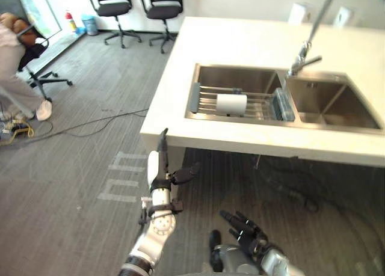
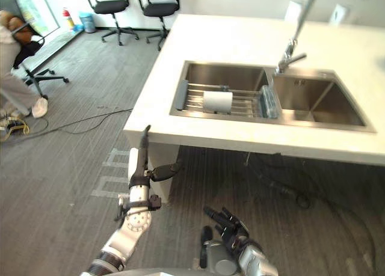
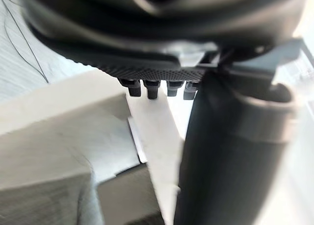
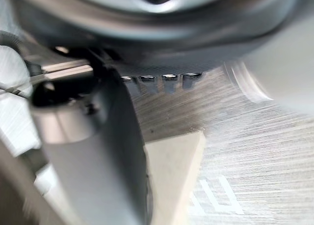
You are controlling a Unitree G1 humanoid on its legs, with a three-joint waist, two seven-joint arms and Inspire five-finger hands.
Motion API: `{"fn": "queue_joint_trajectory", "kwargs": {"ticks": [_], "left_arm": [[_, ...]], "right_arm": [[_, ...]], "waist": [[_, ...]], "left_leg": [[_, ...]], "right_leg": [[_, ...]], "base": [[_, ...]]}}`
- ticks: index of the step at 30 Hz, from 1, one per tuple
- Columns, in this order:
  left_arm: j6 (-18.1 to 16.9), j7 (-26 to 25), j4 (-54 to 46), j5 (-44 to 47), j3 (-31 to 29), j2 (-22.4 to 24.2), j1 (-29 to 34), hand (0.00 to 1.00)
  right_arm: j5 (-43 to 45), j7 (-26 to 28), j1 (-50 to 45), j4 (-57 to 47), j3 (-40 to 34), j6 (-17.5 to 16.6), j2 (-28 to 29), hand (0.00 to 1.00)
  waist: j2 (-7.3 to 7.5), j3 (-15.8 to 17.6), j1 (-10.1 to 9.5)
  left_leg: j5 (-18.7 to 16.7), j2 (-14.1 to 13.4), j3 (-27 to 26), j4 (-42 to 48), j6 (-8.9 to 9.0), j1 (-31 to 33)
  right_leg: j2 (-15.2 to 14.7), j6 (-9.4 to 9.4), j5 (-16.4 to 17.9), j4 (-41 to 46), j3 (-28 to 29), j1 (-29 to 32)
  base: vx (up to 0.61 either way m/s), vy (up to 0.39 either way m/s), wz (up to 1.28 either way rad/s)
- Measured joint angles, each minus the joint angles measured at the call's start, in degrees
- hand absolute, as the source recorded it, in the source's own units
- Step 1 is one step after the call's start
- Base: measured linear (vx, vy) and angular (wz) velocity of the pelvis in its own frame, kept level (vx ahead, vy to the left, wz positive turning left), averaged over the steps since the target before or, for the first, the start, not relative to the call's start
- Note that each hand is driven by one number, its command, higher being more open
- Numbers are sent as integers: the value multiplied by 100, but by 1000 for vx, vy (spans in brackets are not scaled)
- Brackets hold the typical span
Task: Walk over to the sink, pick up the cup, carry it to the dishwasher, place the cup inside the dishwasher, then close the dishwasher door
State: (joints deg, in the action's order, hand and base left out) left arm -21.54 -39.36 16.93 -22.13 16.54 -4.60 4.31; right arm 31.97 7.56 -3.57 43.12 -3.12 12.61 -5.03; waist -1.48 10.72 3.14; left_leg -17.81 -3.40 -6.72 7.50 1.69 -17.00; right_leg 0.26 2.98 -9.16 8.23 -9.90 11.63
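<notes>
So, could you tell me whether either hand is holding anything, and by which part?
Nothing is held. The left hand and the right hand are both open and empty; the cup lies on its side on the rack in the sink.

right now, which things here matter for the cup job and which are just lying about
Belongs to the job:
- cup, on its side on the rack in the sink
- left hand and right hand, both open and empty

Just lying about:
- faucet
- office chairs
- blue bin
- floor cable
- seated person
</notes>
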Motion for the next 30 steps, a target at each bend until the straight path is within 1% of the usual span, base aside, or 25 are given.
{"fn": "queue_joint_trajectory", "kwargs": {"ticks": [2,3,4,5,6,7,8,9,10,11,13,16,17,18,19,20,21,22,23,24,25,26,28,29,30], "left_arm": [[-125,-300,-99,-220,-194,-60,131,100],[-232,-454,-284,-351,-348,-57,141,100],[-496,-691,-636,-546,-536,-99,161,100],[-645,-802,-884,-641,-636,-113,169,100],[-945,-1005,-1436,-749,-763,-90,204,100],[-1150,-1093,-1926,-889,-853,-52,227,100],[-1460,-1271,-2444,-1017,-869,69,267,100],[-1664,-1337,-2775,-1091,-915,162,312,100],[-1848,-1395,-2994,-1148,-943,264,341,100],[-2035,-1465,-3217,-1234,-945,308,340,100],[-2144,-1434,-3388,-1279,-953,247,345,100],[-2051,-896,-3569,-990,-916,156,298,100],[-1941,-539,-3540,-858,-853,134,249,100],[-1867,-350,-3510,-805,-781,102,215,100],[-1749,-36,-3491,-754,-605,-18,208,100],[-1588,311,-3495,-670,-364,-172,159,100],[-1498,512,-3495,-651,-247,-235,92,100],[-1341,811,-3492,-648,-13,-358,-37,100],[-1184,1107,-3466,-615,125,-474,-177,100],[-1091,1255,-3452,-577,159,-515,-252,100],[-944,1467,-3439,-576,185,-630,-369,100],[-897,1559,-3417,-580,185,-680,-395,100],[-573,2131,-3396,-544,319,-703,-419,100],[-488,2261,-3382,-538,337,-702,-420,100],[-293,2560,-3309,-462,336,-704,-422,100]], "right_arm": [[7,22,-23,-30,8,47,-15,100],[7,30,-163,-272,4,78,-5,100],[10,50,-229,-470,0,113,-11,100],[10,86,-275,-580,-10,164,-21,100],[5,131,-389,-725,12,235,-78,100],[-11,121,-386,-720,8,283,-51,100],[-49,101,-434,-751,24,393,-138,100],[-51,99,-520,-816,33,421,-182,100],[-55,74,-563,-804,50,455,-220,100],[-50,62,-620,-718,136,493,-287,100],[-53,73,-581,-443,135,482,-295,100],[-64,98,-477,-220,134,463,-293,100],[-64,97,-460,-215,113,440,-295,100],[-64,95,-471,-214,97,417,-295,100],[-63,64,-502,-166,67,392,-227,100],[-63,61,-612,-218,43,362,-172,100],[-67,66,-618,-248,-16,337,-140,100],[-94,101,-646,-288,-131,321,-129,100],[-193,117,-643,-331,-139,214,-71,100],[-246,115,-653,-358,-140,180,-16,100],[-313,118,-729,-402,-96,151,62,100],[-324,118,-744,-390,-99,85,105,100],[-347,119,-713,-308,-123,77,79,100],[-352,121,-712,-302,-128,78,80,100],[-412,143,-712,-308,-134,93,79,100]], "waist": [[-15,5,-14],[-54,33,-54],[-107,10,-69],[-98,-11,-46],[-205,-102,23],[-196,-116,-17],[-306,-134,-38],[-411,-132,-79],[-458,-170,-135],[-414,-217,-213],[-403,-280,-376],[-394,-319,-363],[-398,-352,-340],[-389,-374,-307],[-318,-434,-300],[-253,-533,-220],[-255,-539,-189],[-284,-541,-117],[-292,-534,-50],[-255,-555,-27],[-125,-623,18],[-89,-641,46],[-132,-671,85],[-133,-669,85],[-141,-660,86]], "left_leg": [[-81,-247,-51,98,29,20],[-279,-377,-100,144,-40,-8],[-352,-498,-169,144,-76,-15],[-401,-514,-172,122,-180,-33],[-468,-631,-171,136,-364,-104],[-416,-682,-163,948,-305,180],[-255,-920,-168,2645,-483,921],[211,-1161,-192,3837,-616,1446],[189,-1252,-206,4382,-429,1771],[31,-1211,-210,4439,-252,2045],[-128,-996,-189,3833,-149,2256],[-27,-555,-163,2236,28,2264],[106,-382,-153,1554,130,2217],[307,-292,-140,1128,107,2159],[851,-128,-129,520,93,1804],[1123,-50,-143,-89,58,1467],[1200,-59,-135,-304,41,1316],[1266,-184,-145,-476,22,1145],[1263,-248,-149,-583,26,1013],[1252,-254,-170,-621,42,959],[1154,-193,-242,-631,157,876],[1056,-176,-266,-607,204,828],[989,-284,-372,-365,230,819],[989,-289,-399,-287,230,817],[989,-302,-500,-20,230,825]], "right_leg": [[213,17,253,160,-49,-44],[307,55,421,321,-124,11],[350,104,650,744,-143,170],[341,116,866,1052,-106,269],[452,68,1172,1207,-147,250],[481,167,1333,1220,-173,180],[589,251,1398,989,-134,-76],[675,299,1384,707,-98,-382],[711,354,1358,485,-21,-671],[693,355,1356,198,96,-979],[650,335,1343,-114,357,-1360],[563,259,1353,-366,645,-1621],[535,185,1397,-360,694,-1635],[520,142,1424,-359,695,-1654],[445,32,1504,-290,744,-1709],[401,-65,1568,-93,736,-1662],[412,-117,1605,146,719,-1587],[472,-126,1860,889,699,-1168],[457,-76,2045,693,730,-1020],[421,-105,2006,306,795,-998],[241,-232,1253,-413,845,-983],[242,-178,1017,-400,847,-1000],[306,-165,1016,-353,891,-1070],[311,-159,1032,-256,866,-1044],[338,-156,1034,98,756,-938]], "base": [[92,-126,-11],[59,-114,-14],[31,-69,-14],[197,-96,-4],[252,-45,10],[356,-112,7],[338,-83,1],[349,-91,-8],[421,-51,-19],[421,-76,-30],[482,-82,-60],[409,19,-55],[370,90,-25],[321,121,-29],[317,104,-9],[324,99,-2],[322,96,13],[240,81,-3],[205,63,-15],[121,4,-21],[163,-33,-19],[228,-61,-23],[223,-75,-29],[120,-66,-40],[60,-51,-43]]}}
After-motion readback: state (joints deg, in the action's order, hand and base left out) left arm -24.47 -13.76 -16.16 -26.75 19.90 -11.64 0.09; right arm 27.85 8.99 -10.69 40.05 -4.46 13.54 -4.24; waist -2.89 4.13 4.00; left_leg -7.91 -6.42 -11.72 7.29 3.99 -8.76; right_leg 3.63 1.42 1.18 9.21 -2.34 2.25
